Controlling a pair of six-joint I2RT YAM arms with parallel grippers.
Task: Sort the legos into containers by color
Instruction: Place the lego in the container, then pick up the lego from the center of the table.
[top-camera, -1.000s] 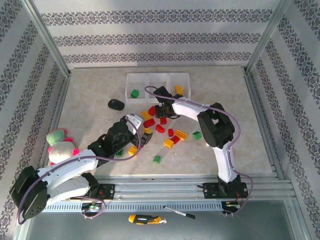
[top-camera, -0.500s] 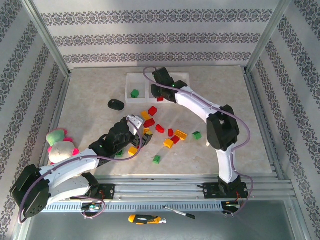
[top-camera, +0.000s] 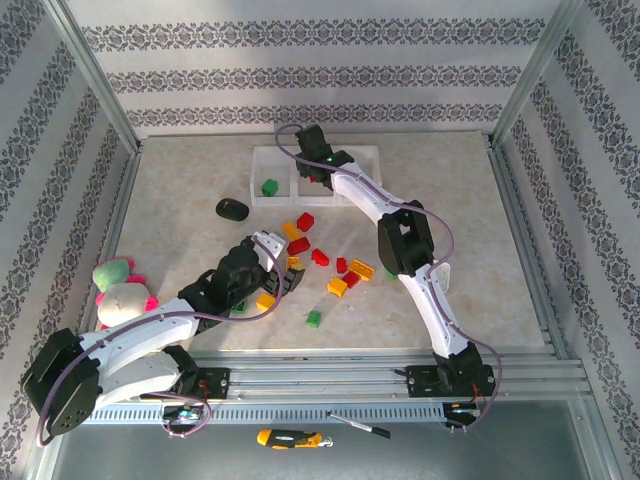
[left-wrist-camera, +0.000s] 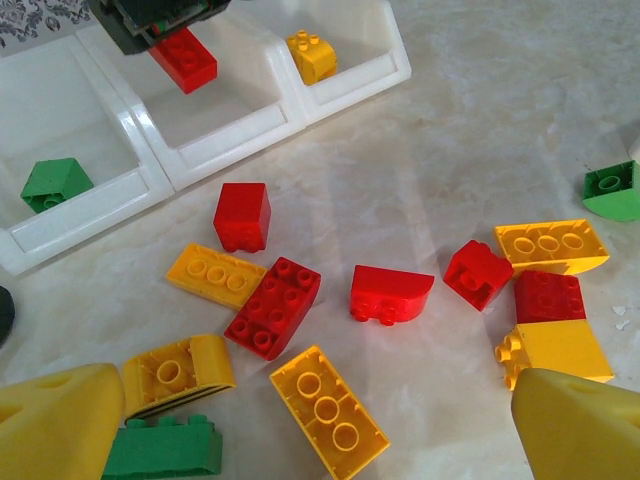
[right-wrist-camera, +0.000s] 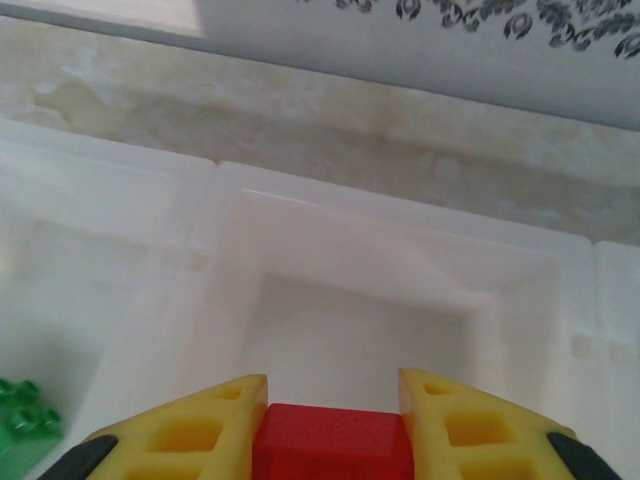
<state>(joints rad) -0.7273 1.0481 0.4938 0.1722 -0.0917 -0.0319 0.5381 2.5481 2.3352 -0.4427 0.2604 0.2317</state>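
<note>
My right gripper (top-camera: 318, 180) hangs over the middle compartment of the white tray (top-camera: 300, 150), shut on a red brick (right-wrist-camera: 333, 440), which also shows in the left wrist view (left-wrist-camera: 185, 58). That compartment (right-wrist-camera: 400, 230) looks bare below it. A green brick (top-camera: 269, 186) lies in the left compartment and a yellow one (top-camera: 357, 180) in the right. Several red, yellow and green legos (top-camera: 320, 255) lie scattered on the table. My left gripper (left-wrist-camera: 320, 405) is open well above this pile, with nothing between its fingers (left-wrist-camera: 55, 420).
A black oval object (top-camera: 232, 209) lies left of the tray. A pink-green plush toy (top-camera: 120, 290) sits at the table's left edge beside my left arm. Single green bricks (top-camera: 314, 319) (top-camera: 394, 270) lie toward the front and right. Patterned walls close in the table.
My right gripper has carried the red brick from the pile up to the tray's middle compartment. The left arm has barely moved.
</note>
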